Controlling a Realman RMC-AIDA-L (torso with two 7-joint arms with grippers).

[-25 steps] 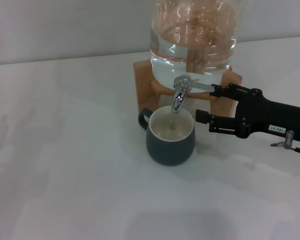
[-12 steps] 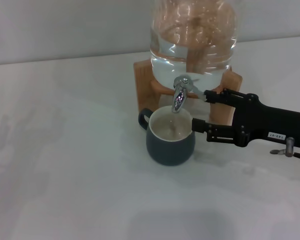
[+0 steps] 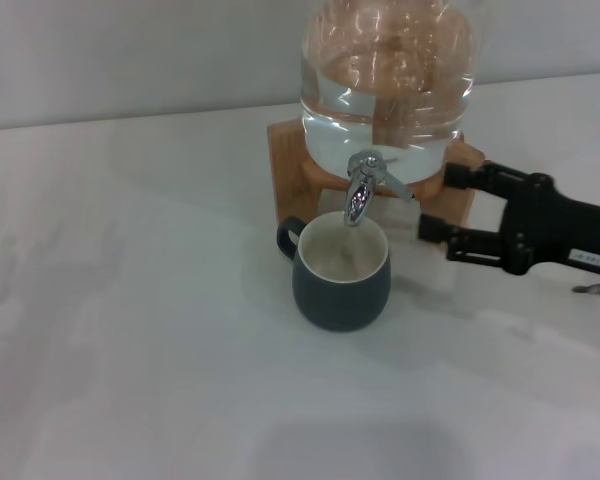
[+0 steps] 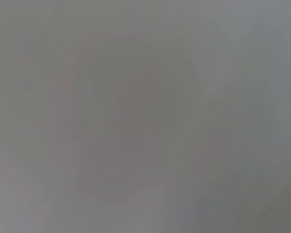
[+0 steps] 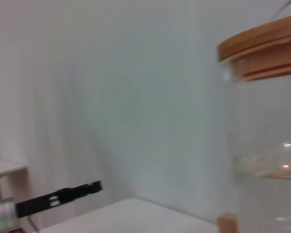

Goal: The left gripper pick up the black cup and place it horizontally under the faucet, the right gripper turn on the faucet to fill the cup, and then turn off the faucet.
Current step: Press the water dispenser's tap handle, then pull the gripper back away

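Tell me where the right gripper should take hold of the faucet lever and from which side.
Grip the thin lever's free end, coming from the robot's right. The lever juts from the faucet toward the open right gripper, which is beside it. The black cup below and the glass jar behind block other approaches.

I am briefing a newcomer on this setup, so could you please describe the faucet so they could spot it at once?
Find the big clear water jar on its wooden stand. Low on its front is the faucet, directly above the black cup. It is the only shiny chrome piece, its spout pointing down and a thin lever angling toward the right gripper.
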